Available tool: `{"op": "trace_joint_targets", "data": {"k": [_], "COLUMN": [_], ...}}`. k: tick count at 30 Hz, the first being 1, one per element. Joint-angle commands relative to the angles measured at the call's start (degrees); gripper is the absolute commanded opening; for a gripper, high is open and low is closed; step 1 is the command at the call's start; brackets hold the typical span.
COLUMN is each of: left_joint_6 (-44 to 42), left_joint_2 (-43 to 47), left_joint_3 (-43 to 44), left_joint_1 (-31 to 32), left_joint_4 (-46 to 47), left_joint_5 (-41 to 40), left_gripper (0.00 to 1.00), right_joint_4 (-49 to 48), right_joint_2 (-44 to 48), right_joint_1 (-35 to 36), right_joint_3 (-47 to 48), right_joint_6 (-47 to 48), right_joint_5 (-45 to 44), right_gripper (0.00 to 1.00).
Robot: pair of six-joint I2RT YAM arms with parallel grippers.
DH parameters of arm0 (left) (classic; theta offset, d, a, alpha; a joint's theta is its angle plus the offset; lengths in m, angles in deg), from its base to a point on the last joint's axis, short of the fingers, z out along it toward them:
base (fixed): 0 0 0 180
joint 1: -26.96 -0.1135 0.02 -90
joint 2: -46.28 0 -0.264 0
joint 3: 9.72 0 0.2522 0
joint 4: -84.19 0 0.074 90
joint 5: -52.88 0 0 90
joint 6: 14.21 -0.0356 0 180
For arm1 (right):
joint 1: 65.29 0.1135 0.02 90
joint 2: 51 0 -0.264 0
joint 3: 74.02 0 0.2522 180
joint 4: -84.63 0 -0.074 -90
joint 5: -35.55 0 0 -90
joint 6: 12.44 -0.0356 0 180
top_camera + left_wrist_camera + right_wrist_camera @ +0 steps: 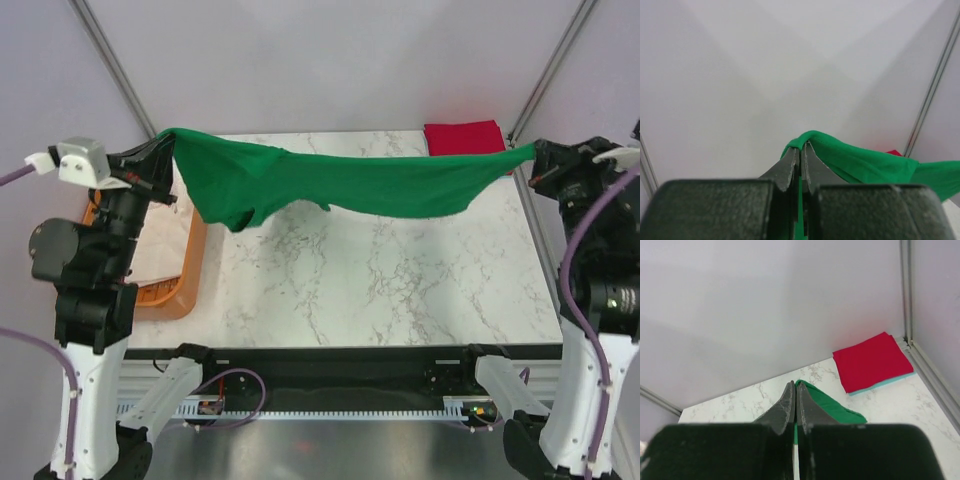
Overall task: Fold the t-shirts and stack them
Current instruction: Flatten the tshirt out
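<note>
Left gripper is clamped tight on one end of green t-shirt. Right gripper is clamped on other end. Shirt is held stretched between both, above table. Folded red t-shirt is laid beyond right gripper, on pale blue t-shirt.

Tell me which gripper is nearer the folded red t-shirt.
Right. The right gripper holds one end of the green t-shirt just beside the red t-shirt; the left gripper holds the other end across the table, at its left side.
</note>
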Motion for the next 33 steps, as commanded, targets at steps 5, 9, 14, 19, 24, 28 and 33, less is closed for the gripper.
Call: {"op": "trace_joint_targets", "data": {"k": [5, 9, 14, 19, 24, 28, 33], "left_joint_6": [3.2, 1.98, -1.01, -3.02, -3.47, -3.38, 0.03], "left_joint_2": [7.06, 4.6, -5.4, -17.26, -32.71, -46.26, -64.19], "left_joint_3": [5.01, 8.1, 8.89, 8.02, 2.84, 2.21, 13.97], "left_joint_1": [-0.26, -0.26, -0.26, -0.35, -0.26, -0.35, -1.32], "left_joint_4": [-4.48, -5.19, -5.01, -3.0, 4.73, 10.28, 8.8], "left_joint_5": [0.47, -0.22, 0.47, 1.09, 2.93, 3.11, 6.61], "left_gripper": [0.02, 0.02, 0.02, 0.02, 0.02, 0.02, 0.02], "right_joint_4": [16.62, 17.96, 9.19, -9.24, -22.97, -40.17, -46.55], "right_joint_2": [2.4, -1.38, -6.04, -13.66, -25.63, -40.88, -58.67], "right_joint_1": [-0.25, -0.25, -0.25, -0.25, -0.25, -0.07, -0.07], "right_joint_3": [14.42, 18.92, 11.74, -4.94, -14.72, -19.31, -9.24], "right_joint_6": [5.11, 6.08, 5.55, 5.29, 1.96, -3.14, -5.87], "right_joint_5": [-7.8, -9.03, -7.55, -1.23, 1.5, 6.42, 11.6], "right_gripper": [0.0, 0.0, 0.0, 0.0, 0.0, 0.0, 0.0]}}
